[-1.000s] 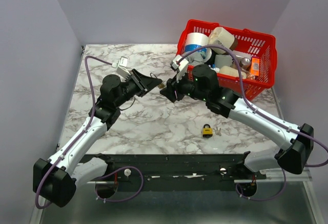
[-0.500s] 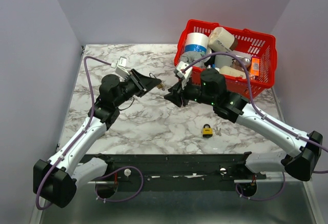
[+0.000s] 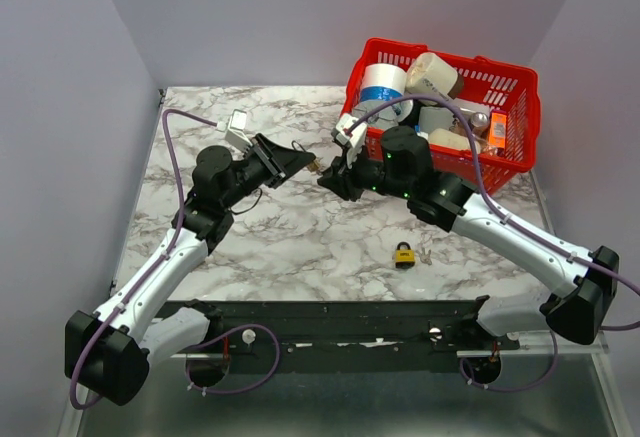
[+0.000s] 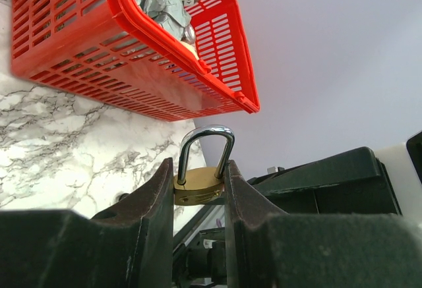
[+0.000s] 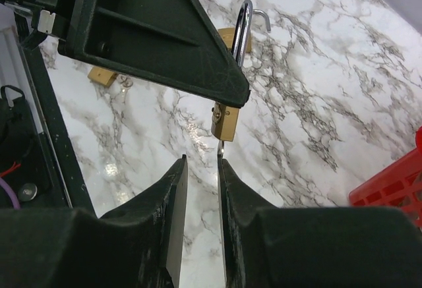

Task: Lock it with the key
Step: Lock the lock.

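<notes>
My left gripper (image 3: 305,164) is shut on a small brass padlock (image 3: 315,167) and holds it in the air over the table's middle. In the left wrist view the padlock (image 4: 198,186) sits between the fingertips, with its silver shackle pointing out beyond them. My right gripper (image 3: 326,179) faces it from the right, almost touching. In the right wrist view a thin silver key blade (image 5: 221,147) sticks out along the right finger, and its tip meets the padlock's lower end (image 5: 225,122). The jaws of my right gripper (image 5: 201,159) stand a narrow gap apart.
A second brass padlock (image 3: 404,254) lies on the marble table near the front with small keys beside it; it also shows in the right wrist view (image 5: 102,74). A red basket (image 3: 505,172) full of rolls and containers stands at the back right.
My right gripper drew back to the right from the padlock, then came in again to its lower end. The left arm has barely moved.
</notes>
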